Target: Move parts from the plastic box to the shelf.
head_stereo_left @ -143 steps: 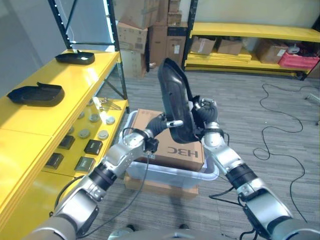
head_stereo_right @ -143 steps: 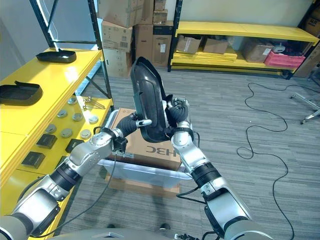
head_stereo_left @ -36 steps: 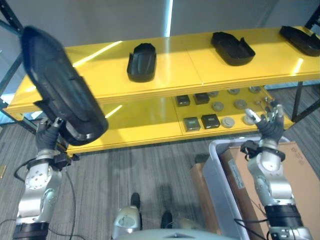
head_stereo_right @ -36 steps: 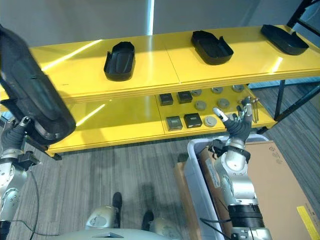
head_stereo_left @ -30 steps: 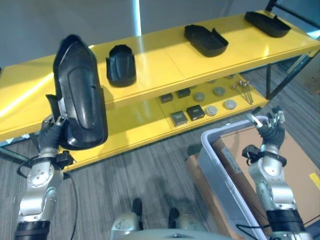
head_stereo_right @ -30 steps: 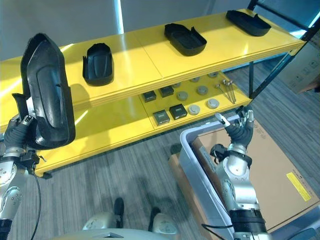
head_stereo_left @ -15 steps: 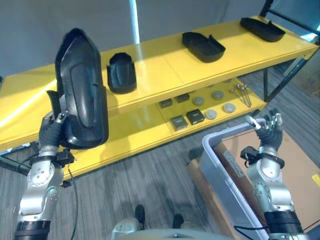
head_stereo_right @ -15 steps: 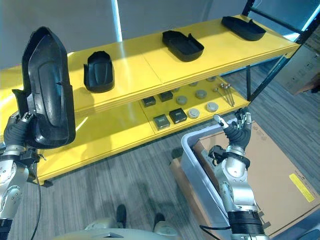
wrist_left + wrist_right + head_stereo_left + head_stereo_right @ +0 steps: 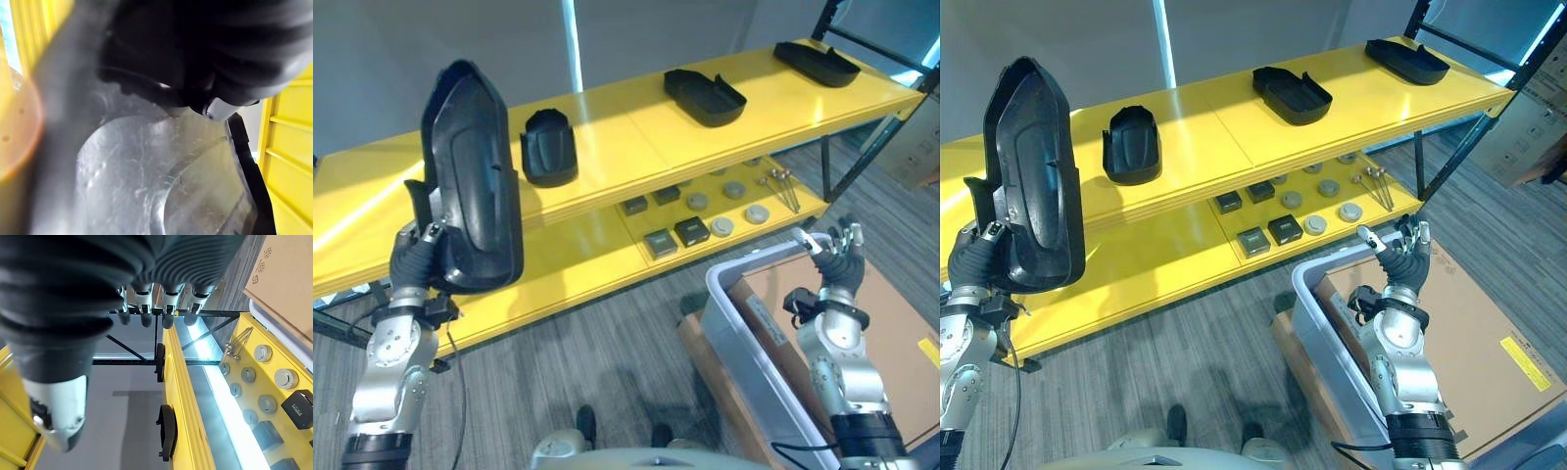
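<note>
Part in hand: a long black moulded shell (image 9: 470, 181), held upright with its pointed end at 12 o'clock, gripped at its lower end.
Left robot hand (image 9: 411, 259): curled round the shell's bottom edge, out at the robot's left (fingers mostly hidden behind the part in the head views).
Right robot hand (image 9: 1402, 257): fingers straight and spread, holding nothing, raised over the far end of the plastic box (image 9: 1327, 338).
Key relation: the yellow shelf's top deck (image 9: 636, 122) lies at about 1 o'clock from the held shell; bare deck shows at the shelf's left end, beside the small black cup-like part (image 9: 548, 149). The left robot hand is far the nearer one.
Long axis: vertical now; I judge it must tip flat to lie like the two black trays (image 9: 703, 95) further along.
Box contents: a cardboard carton (image 9: 1449, 328) shows inside.
Left wrist view adds: the shell's grey inner surface (image 9: 146, 176) close up, and a silver fingertip (image 9: 217, 108) against it (contact the head views hide).
Right wrist view adds: the lower shelf's round discs (image 9: 264, 352) and the straight fingers (image 9: 166, 308).
</note>
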Robot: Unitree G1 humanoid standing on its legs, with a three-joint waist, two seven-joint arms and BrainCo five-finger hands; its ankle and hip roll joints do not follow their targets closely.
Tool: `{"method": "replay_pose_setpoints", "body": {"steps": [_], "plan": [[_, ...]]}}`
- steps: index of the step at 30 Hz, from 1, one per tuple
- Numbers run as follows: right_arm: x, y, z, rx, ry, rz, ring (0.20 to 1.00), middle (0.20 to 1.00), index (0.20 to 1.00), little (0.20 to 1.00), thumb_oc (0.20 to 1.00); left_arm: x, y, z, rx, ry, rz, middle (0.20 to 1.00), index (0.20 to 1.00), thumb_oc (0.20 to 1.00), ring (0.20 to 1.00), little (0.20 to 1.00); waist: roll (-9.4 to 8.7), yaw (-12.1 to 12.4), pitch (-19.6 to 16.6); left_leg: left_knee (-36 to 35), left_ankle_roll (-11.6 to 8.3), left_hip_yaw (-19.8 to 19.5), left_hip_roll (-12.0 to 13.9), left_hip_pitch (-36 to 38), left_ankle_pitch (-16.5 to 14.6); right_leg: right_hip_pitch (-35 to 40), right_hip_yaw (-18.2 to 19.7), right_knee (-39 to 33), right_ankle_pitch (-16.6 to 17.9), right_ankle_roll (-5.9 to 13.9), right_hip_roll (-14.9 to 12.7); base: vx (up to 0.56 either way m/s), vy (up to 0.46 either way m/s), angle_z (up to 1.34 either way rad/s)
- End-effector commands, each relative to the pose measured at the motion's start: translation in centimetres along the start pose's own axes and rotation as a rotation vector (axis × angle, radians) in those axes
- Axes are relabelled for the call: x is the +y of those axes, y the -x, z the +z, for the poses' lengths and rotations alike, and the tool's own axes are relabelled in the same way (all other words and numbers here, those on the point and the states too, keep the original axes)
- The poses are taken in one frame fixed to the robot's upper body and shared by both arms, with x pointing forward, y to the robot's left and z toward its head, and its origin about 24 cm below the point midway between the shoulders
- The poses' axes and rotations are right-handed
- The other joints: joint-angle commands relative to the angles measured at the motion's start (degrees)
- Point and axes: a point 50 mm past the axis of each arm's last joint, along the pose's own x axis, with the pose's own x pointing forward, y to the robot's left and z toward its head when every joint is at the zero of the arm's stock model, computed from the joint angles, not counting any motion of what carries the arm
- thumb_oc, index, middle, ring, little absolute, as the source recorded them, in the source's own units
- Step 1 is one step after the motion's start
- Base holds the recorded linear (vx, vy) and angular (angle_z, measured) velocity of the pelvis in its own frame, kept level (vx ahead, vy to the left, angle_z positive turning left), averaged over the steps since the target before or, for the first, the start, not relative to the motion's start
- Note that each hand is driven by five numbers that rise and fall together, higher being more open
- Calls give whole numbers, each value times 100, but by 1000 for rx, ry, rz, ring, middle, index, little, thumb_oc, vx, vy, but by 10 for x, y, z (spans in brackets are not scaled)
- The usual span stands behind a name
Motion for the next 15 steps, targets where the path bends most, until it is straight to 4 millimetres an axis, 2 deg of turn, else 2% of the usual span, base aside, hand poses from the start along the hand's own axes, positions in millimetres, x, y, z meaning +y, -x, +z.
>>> {"method": "replay_pose_setpoints", "body": {"steps": [1,10,13,15], "plan": [[4,-4,17,-89,-3,32,1000,1000,1000,1000,1000,-2,-7,28,-146,-9,-8,200,200,200,200,200,-162,48,-340,44,-94,-200,7,-77,-327,-305,-348,177,-21,265,-93,44,49,0],[8,-7,20,-94,-28,58,1000,1000,1000,1000,1000,3,-5,28,-152,-38,42,200,200,200,200,200,-134,177,-275,301,-24,-261,-103,-145,-481,-321,-389,324,-46,326,-273,38,113,0],[10,-8,21,-97,-54,52,1000,1000,1000,1000,1000,5,-6,29,-150,-57,45,200,200,200,200,200,-117,234,-223,452,61,-291,-171,-212,-565,-391,-390,609,-122,379,-398,19,173,6],[14,-8,23,-110,-82,40,1000,1000,1000,1000,1000,7,-8,34,-162,-74,31,200,200,200,200,200,-79,330,-107,655,265,-380,-293,-336,-643,-587,-368,1348,-267,454,-598,7,211,14]]}}
